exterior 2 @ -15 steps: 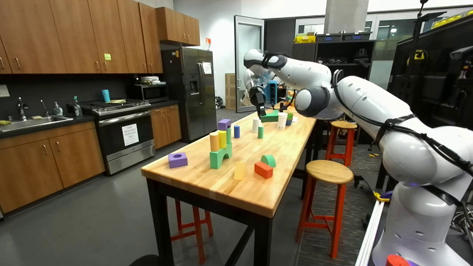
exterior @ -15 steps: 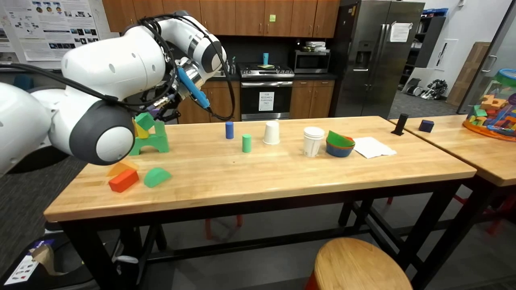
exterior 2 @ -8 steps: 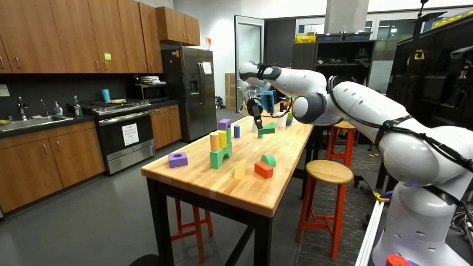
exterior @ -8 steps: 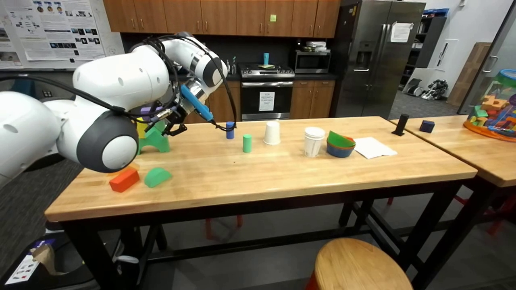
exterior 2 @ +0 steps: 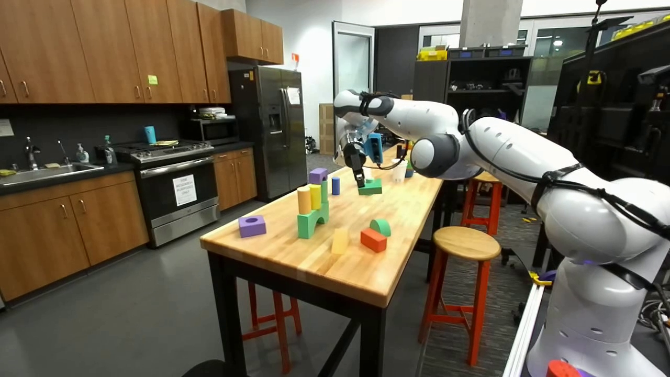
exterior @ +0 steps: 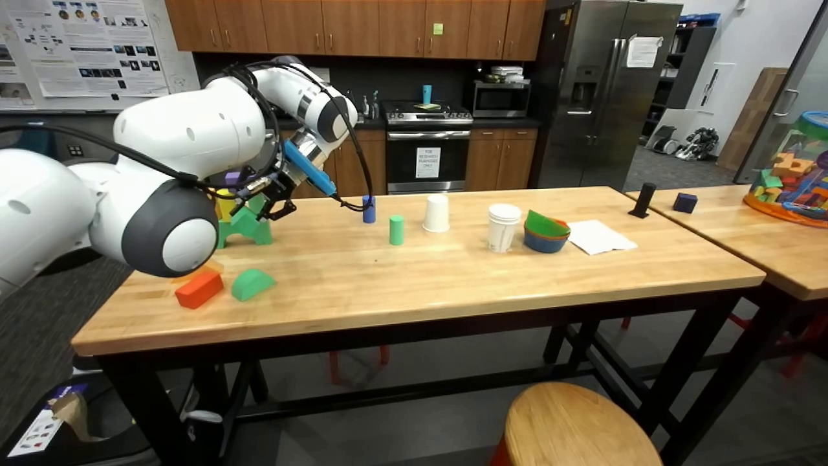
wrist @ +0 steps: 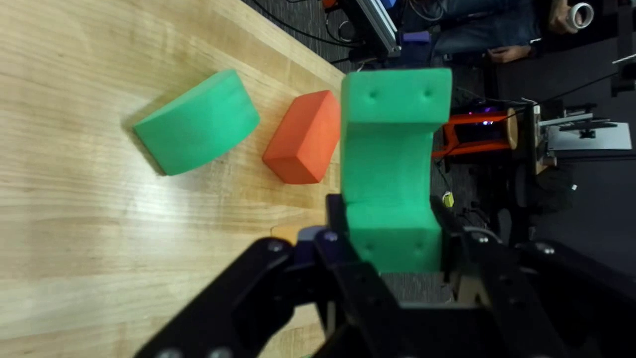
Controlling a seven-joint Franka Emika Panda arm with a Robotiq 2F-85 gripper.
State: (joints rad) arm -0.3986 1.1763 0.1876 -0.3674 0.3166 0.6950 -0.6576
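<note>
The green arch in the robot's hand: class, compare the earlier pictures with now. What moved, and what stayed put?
The hand has come lower in both exterior views, carrying the held green arch down with it; in an exterior view both also shifted slightly leftward. Nothing was let go or newly gripped. The block tower, blue cylinder, red block and upside-down cup stayed put.

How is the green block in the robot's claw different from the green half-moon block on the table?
The held block has a curved hollow; the half-moon block bulges outward instead. The claw grips the held block, while the half-moon block rests on the table. Both are green.
</note>
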